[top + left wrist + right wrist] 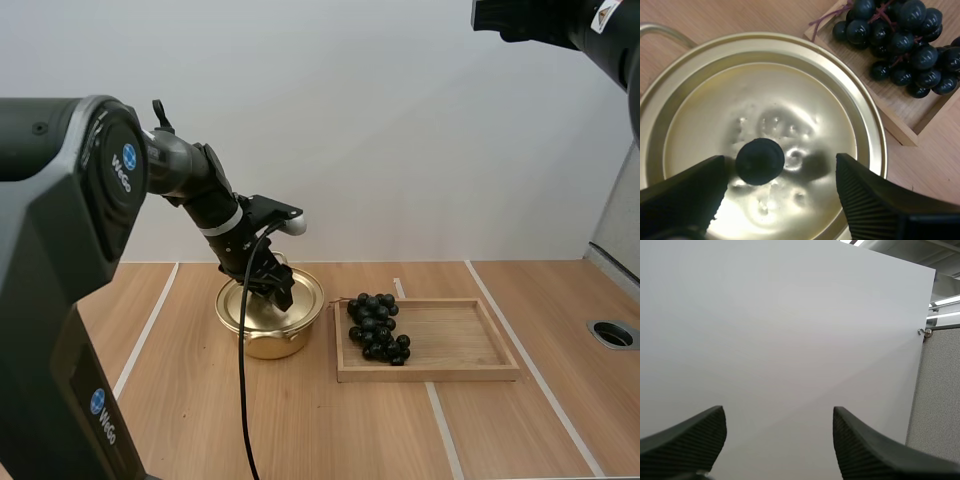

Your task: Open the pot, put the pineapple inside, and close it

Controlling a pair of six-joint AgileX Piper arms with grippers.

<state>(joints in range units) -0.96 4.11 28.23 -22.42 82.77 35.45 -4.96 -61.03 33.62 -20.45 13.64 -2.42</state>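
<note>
A gold pot (272,320) stands on the table with its gold lid (765,125) on, a black knob (760,161) at the lid's middle. My left gripper (777,192) hangs open just above the lid, one finger on either side of the knob, which sits nearer one finger. In the high view the left gripper (276,290) is low over the pot. A bunch of dark grapes (377,327) lies on the wooden tray (450,360) right of the pot. My right gripper (777,440) is open, raised high, facing a white wall.
The wooden tray's left end (900,130) sits close beside the pot. White tape lines (440,420) run across the wooden table. A round hole (614,334) is set in the table at the far right.
</note>
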